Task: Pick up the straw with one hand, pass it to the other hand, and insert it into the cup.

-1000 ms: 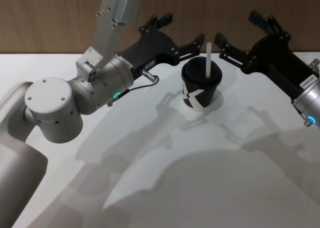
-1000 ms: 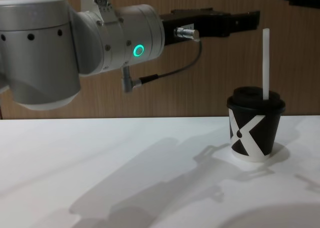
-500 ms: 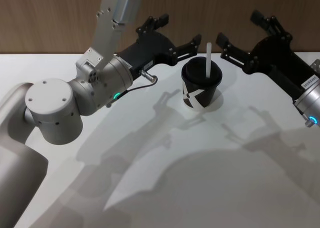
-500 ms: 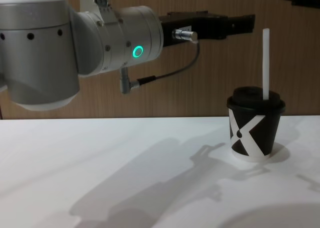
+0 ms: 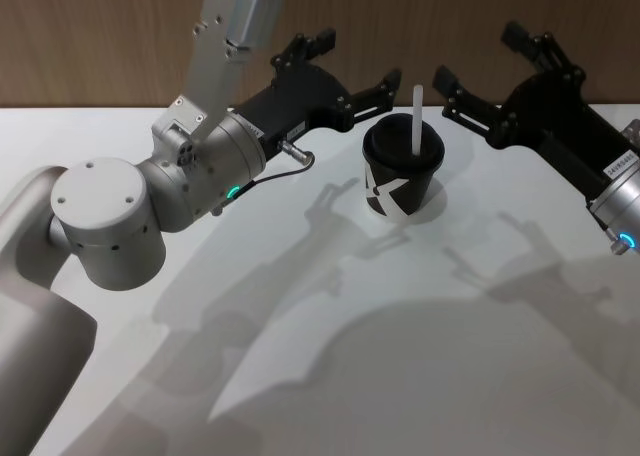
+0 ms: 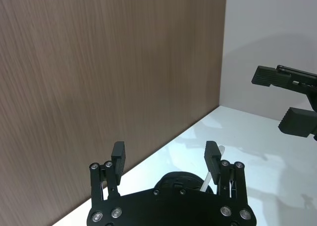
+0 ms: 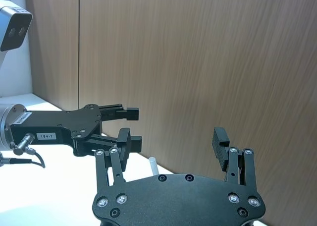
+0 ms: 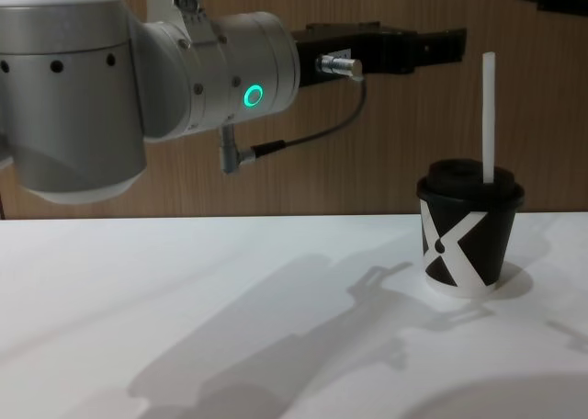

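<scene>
Standing in one cup [image 5: 402, 173], one straw [image 5: 414, 116]; two empty, wide-open grippers: left [image 5: 352, 61] at ten o'clock, right [image 5: 478, 58] at two.

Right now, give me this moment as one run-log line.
straw: upright in cup lid, free | left pincer: open, beside cup | right pincer: open, beside cup | stage: inserted

Two long black grippers on bulky silver arms, left [image 5: 345, 61] and right [image 5: 477, 53], both spread open, raised.
</scene>
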Tool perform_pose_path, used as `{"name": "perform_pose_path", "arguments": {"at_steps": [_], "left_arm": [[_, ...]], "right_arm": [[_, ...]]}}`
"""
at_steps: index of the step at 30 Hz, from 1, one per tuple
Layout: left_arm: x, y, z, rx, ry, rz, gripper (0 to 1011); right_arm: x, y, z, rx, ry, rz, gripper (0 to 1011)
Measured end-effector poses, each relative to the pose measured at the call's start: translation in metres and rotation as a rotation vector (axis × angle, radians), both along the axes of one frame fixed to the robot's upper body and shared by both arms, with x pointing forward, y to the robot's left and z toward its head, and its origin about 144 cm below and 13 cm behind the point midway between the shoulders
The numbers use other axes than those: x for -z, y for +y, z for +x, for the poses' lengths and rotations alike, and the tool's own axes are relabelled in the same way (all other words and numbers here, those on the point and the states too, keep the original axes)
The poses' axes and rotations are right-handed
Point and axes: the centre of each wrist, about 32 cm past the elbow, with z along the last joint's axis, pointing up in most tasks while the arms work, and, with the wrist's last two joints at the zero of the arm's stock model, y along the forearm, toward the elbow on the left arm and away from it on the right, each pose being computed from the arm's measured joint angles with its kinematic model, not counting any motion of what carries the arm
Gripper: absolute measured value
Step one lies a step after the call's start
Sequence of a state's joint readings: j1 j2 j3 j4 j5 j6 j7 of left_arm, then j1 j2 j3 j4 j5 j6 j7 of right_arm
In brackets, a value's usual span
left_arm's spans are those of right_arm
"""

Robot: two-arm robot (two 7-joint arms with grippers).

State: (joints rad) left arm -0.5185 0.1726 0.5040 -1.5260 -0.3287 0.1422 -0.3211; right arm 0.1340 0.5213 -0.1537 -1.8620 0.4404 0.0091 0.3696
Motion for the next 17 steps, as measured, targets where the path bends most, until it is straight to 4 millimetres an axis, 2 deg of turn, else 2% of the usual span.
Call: {"name": "perform_pose_path", "arguments": {"at_steps": [17], "left_arm": [[0.0, -0.0002, -0.0003, -0.004, 0.001, 0.0, 1003]], "right_arm": [[-0.0001, -0.0002, 0.0, 0.0, -0.001, 0.001, 1001]]}}
